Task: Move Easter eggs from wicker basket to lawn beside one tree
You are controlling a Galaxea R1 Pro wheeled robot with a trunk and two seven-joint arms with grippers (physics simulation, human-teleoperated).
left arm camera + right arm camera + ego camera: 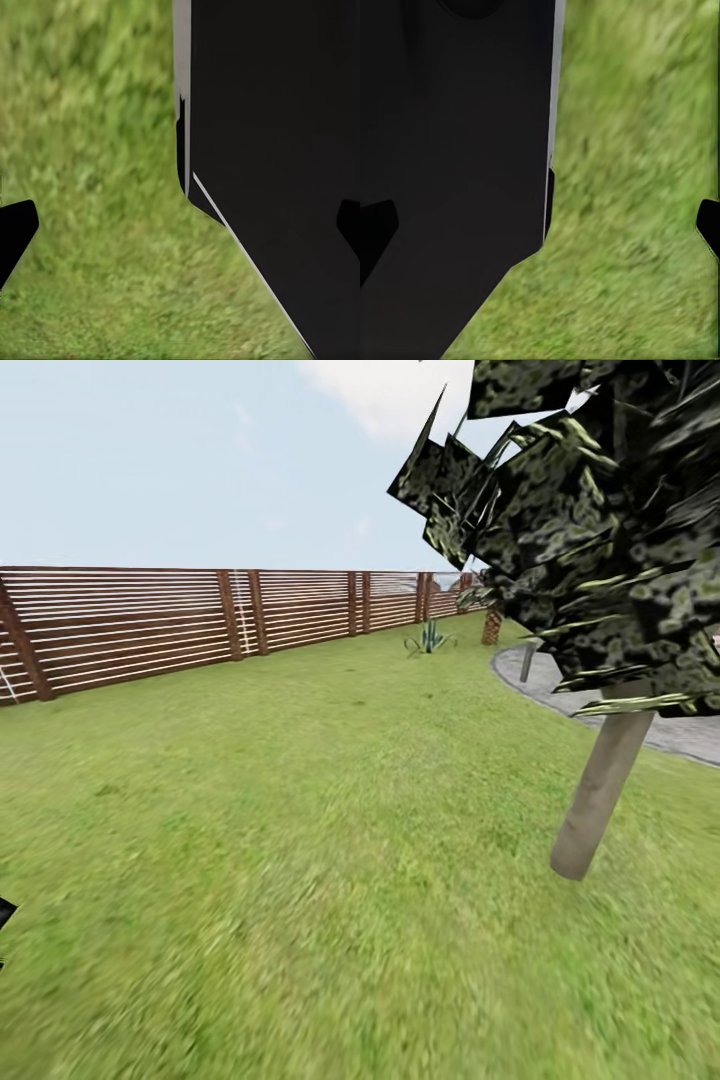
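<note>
Grass fills most of the head view: the wide, mottled green lawn (300, 840) runs from the bottom edge up to a long brown slatted fence (200, 620) across the upper left. One tree with a straight grey-brown trunk (600, 790) and a broad mass of dark green leaves stands at the right of the frame, its trunk leaning slightly and meeting the grass right of centre. It is the likely drop spot, and it lies ahead and to the right, so I judge the right arm the nearer one. No eggs and no wicker basket can be counted here; one spiky blue-green plant (430, 638) sits far back by the fence, and one grey paved path (560, 685) curves behind the tree.

In each wrist view the left claw (180, 225) and the right claw (540, 225) show dark fingertips at opposite edges of the picture, spread wide with nothing between them but grass and the robot's black body panel (277, 150).
</note>
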